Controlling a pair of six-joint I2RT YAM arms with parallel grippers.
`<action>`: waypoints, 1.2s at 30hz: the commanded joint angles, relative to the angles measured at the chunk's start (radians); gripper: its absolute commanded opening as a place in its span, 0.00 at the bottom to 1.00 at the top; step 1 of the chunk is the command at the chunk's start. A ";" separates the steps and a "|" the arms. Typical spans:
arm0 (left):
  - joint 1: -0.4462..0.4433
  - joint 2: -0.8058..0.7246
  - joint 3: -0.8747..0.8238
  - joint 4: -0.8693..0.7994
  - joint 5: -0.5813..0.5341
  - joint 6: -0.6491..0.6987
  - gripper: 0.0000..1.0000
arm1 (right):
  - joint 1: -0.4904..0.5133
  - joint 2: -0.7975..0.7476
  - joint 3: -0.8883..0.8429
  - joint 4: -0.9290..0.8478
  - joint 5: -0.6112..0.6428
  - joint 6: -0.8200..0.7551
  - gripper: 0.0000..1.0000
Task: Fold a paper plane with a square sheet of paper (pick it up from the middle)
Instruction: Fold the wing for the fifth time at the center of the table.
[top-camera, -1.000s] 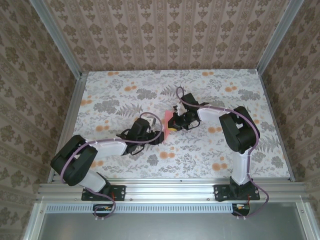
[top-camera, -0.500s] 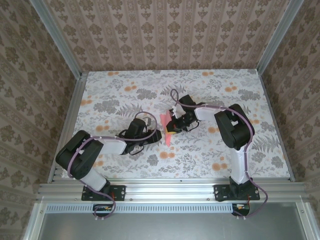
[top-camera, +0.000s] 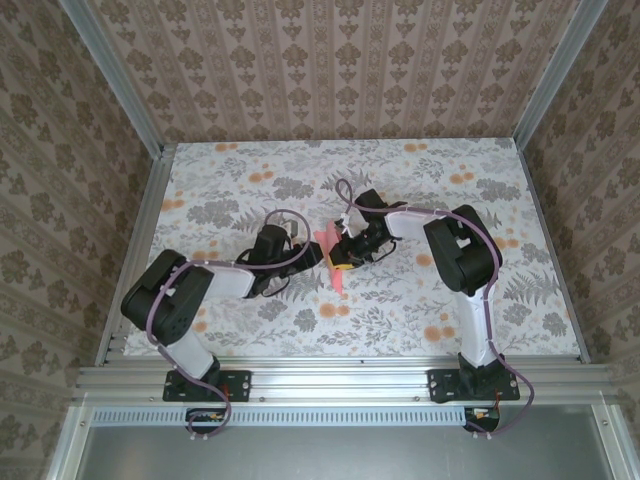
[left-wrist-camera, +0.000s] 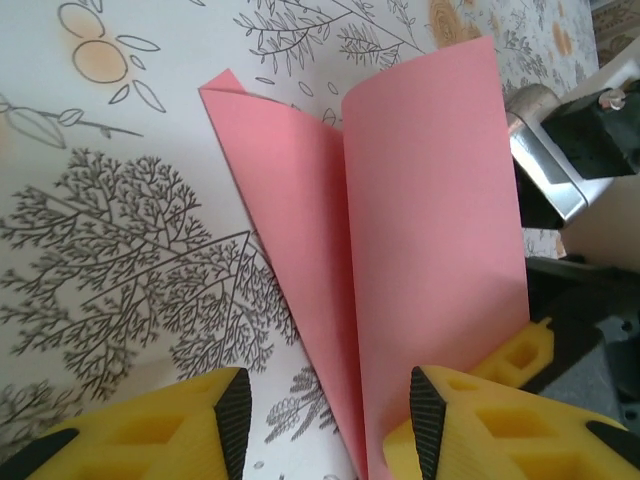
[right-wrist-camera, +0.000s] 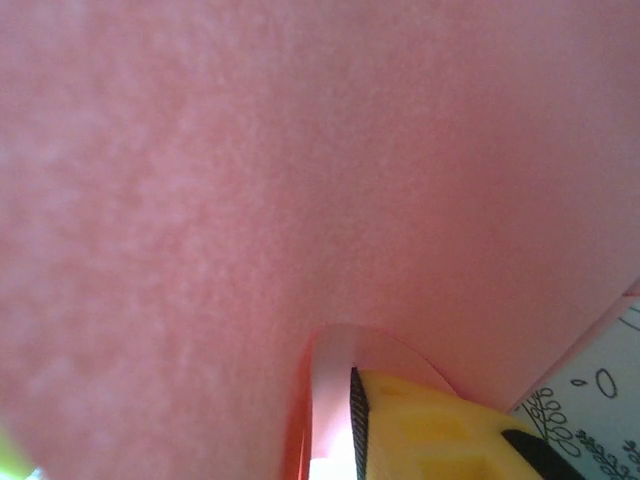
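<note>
The pink-red sheet of paper stands on edge at mid-table, folded along a lengthwise crease into a slim, tapering paper plane shape. In the left wrist view the folded paper rises between my left gripper's yellow fingers. These are open, and the crease runs close to the right finger. My left gripper sits just left of the paper, my right gripper just right of it. In the right wrist view the paper hangs close in front. One pad stands a narrow gap off it. The other finger is hidden.
The floral tablecloth has orange flower prints. Patterned walls and aluminium rails close in the table. The right arm's metal and black wrist parts sit close behind the paper.
The paper has kept much the same slim upright folded shape. My left gripper has closed in around it, its arm swinging back. The right jaws have loosened off the paper.
</note>
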 joint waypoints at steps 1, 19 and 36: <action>0.005 0.044 0.017 0.057 0.010 -0.035 0.47 | -0.005 -0.001 -0.002 0.038 0.002 0.012 0.25; -0.034 0.002 -0.104 0.142 -0.068 -0.025 0.42 | 0.000 -0.114 -0.150 0.332 0.124 0.321 0.08; -0.188 0.032 -0.084 0.096 -0.157 0.050 0.38 | -0.001 -0.091 -0.114 0.334 0.136 0.635 0.08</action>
